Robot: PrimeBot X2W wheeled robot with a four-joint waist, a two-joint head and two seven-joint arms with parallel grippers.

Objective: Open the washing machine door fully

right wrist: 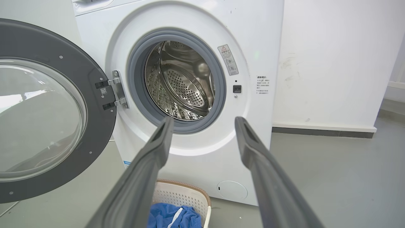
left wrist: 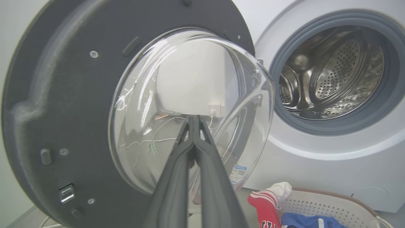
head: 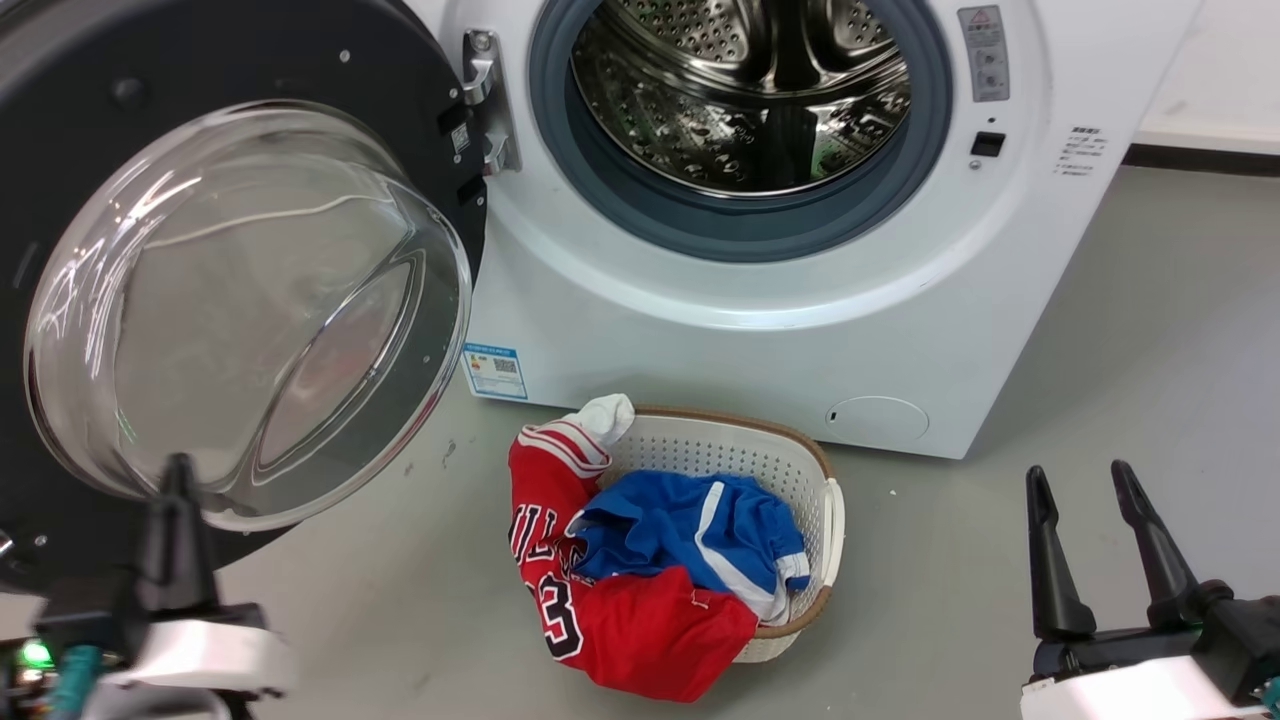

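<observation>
Smooth grey floor (head: 1100,400) carries a boxy white washing machine (head: 760,340), its perforated steel drum (head: 740,90) bare. Its round glossy black door (head: 300,60) with clear domed glass stands swung wide on its hinge. A white perforated plastic basket (head: 740,450) before the machine holds a red jersey (head: 640,630) and blue cloth (head: 690,530). Left gripper (left wrist: 193,118) pinched together, empty, at the glass; right gripper (head: 1078,470) spread, empty.
</observation>
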